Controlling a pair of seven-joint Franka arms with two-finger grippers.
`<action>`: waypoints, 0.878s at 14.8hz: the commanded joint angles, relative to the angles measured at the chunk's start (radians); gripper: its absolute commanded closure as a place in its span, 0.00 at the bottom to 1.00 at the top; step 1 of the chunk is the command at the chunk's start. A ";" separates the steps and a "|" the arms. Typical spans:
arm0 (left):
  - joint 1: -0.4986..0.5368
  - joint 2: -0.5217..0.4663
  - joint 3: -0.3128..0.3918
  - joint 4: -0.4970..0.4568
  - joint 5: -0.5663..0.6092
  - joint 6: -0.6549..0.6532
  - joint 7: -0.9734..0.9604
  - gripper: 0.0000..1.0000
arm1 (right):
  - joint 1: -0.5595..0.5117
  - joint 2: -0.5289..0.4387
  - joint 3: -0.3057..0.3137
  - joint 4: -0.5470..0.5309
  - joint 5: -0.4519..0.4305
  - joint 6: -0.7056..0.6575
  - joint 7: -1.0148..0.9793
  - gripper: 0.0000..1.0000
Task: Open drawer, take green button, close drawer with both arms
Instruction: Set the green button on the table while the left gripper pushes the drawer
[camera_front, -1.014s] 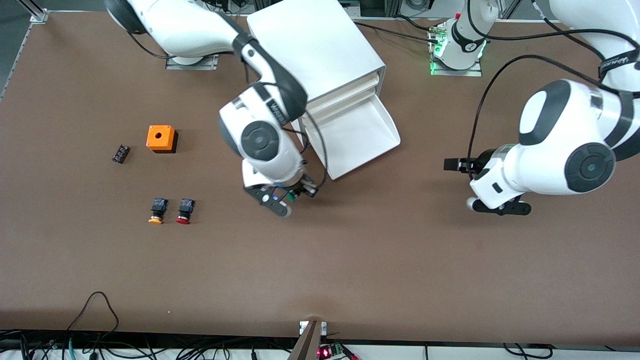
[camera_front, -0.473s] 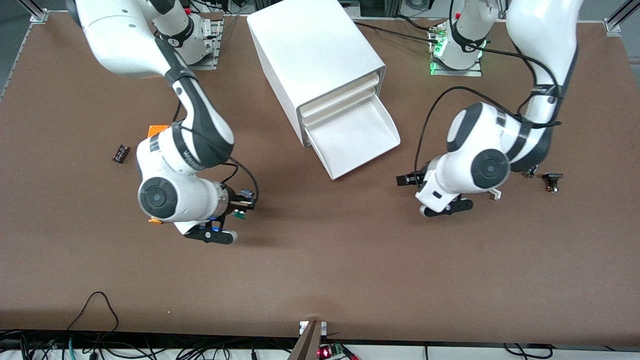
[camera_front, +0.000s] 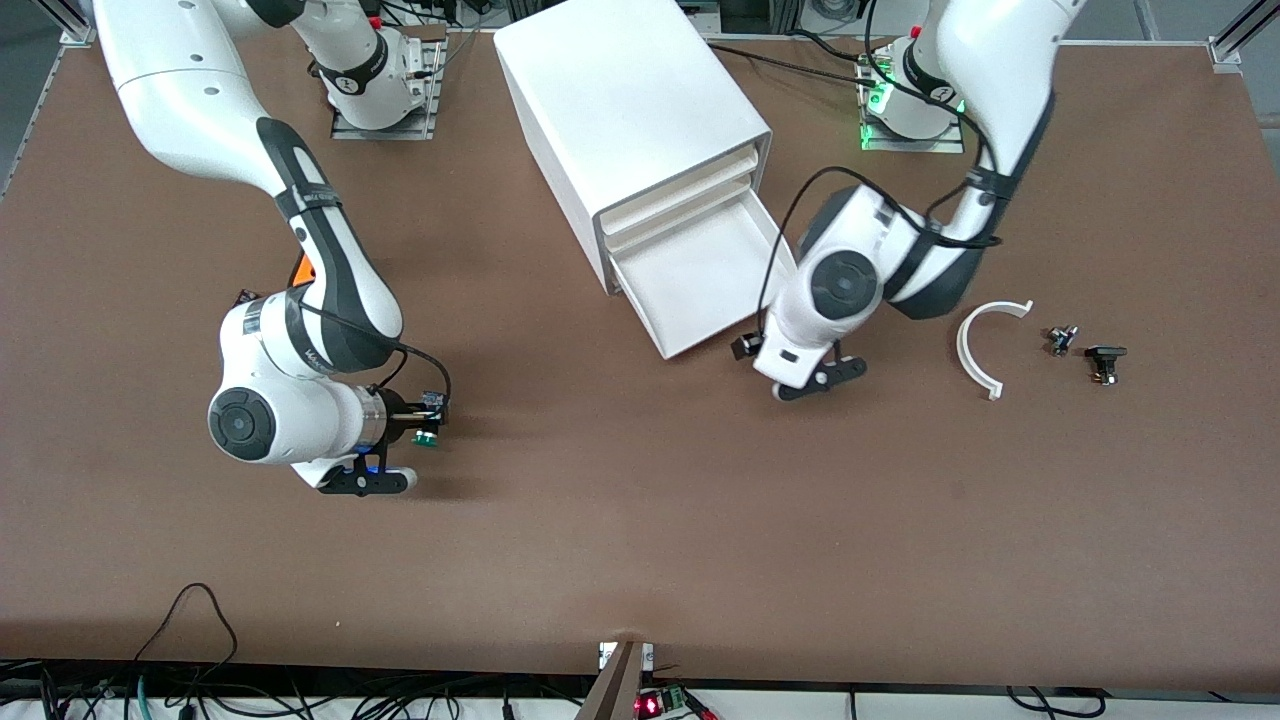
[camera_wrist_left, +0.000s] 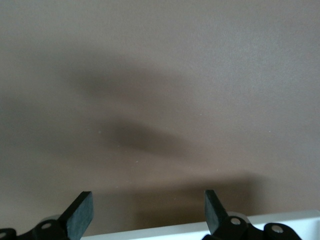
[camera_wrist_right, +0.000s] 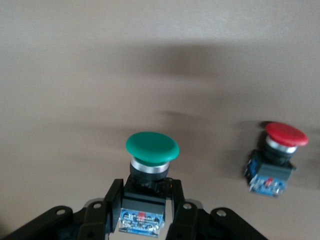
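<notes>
The green-capped button (camera_wrist_right: 151, 150) sits between the fingers of my right gripper (camera_wrist_right: 145, 200), which is shut on its black body. In the front view my right gripper (camera_front: 418, 420) holds this button (camera_front: 428, 438) low over the table, toward the right arm's end. The drawer (camera_front: 700, 270), the lowest one of the white cabinet (camera_front: 630, 110), stands pulled out and looks empty. My left gripper (camera_front: 745, 347) hovers at the drawer's front corner. In the left wrist view my left gripper (camera_wrist_left: 147, 210) is open over bare table, with a white edge (camera_wrist_left: 200, 231) just under it.
A red-capped button (camera_wrist_right: 280, 150) stands on the table close to the held one. An orange box (camera_front: 303, 270) and a small black part (camera_front: 243, 296) peek out beside the right arm. A white curved piece (camera_front: 985, 345) and two small parts (camera_front: 1103, 360) lie toward the left arm's end.
My right arm has carried the green button away from the drawer toward the right arm's end. My left arm has swung in to the drawer's front corner, uncovering the curved piece.
</notes>
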 joint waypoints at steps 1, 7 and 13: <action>-0.029 -0.031 -0.001 -0.049 0.062 0.039 -0.142 0.02 | -0.029 -0.074 0.007 -0.201 0.010 0.148 -0.066 1.00; -0.047 -0.034 -0.006 -0.118 0.067 0.176 -0.207 0.01 | -0.031 -0.042 0.007 -0.217 0.005 0.191 -0.071 1.00; -0.054 -0.034 -0.007 -0.133 0.116 0.179 -0.207 0.01 | -0.057 -0.060 0.009 -0.205 0.005 0.180 -0.075 0.00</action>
